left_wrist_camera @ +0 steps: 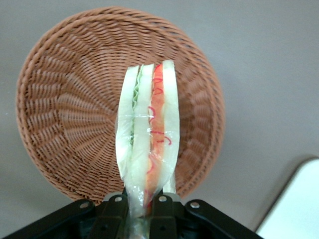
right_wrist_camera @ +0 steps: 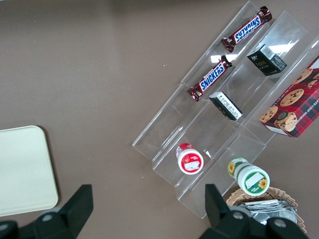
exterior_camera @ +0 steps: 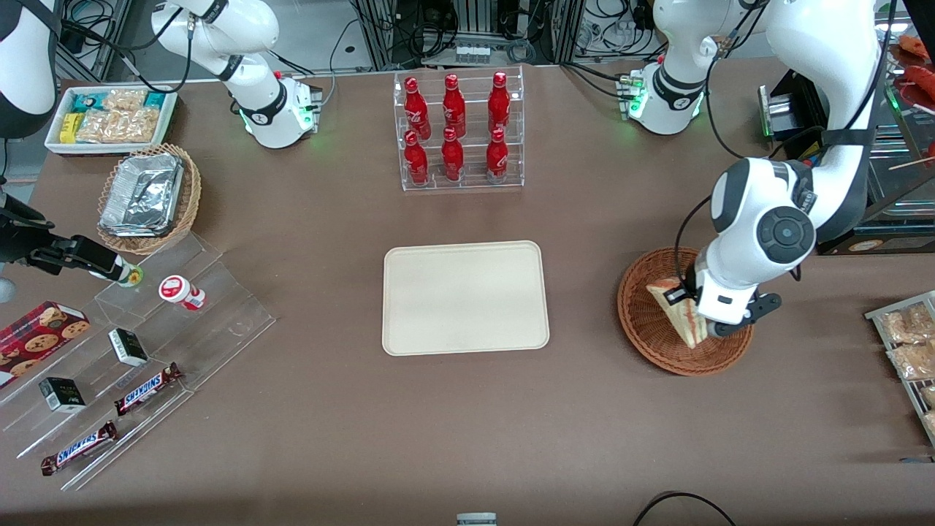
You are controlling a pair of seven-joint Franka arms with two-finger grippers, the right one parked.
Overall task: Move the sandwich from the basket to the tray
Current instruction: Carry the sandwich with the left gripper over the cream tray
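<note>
Left arm bent over at the elbow, wrist pointing straight down, gripper [left_wrist_camera: 145, 206] hanging low over the basket [exterior_camera: 650, 321], fingers [left_wrist_camera: 160, 205] pinched tight on the sandwich [left_wrist_camera: 148, 144].

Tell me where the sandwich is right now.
The sandwich is pinched in the gripper, over the basket at the working arm's end of the table, beside the tray.

I see a rough woven wicker basket [left_wrist_camera: 60, 114], the sandwich [left_wrist_camera: 148, 144] in glossy clear film, a smooth matt plastic tray [exterior_camera: 465, 297], a matt brown counter [exterior_camera: 467, 424].
</note>
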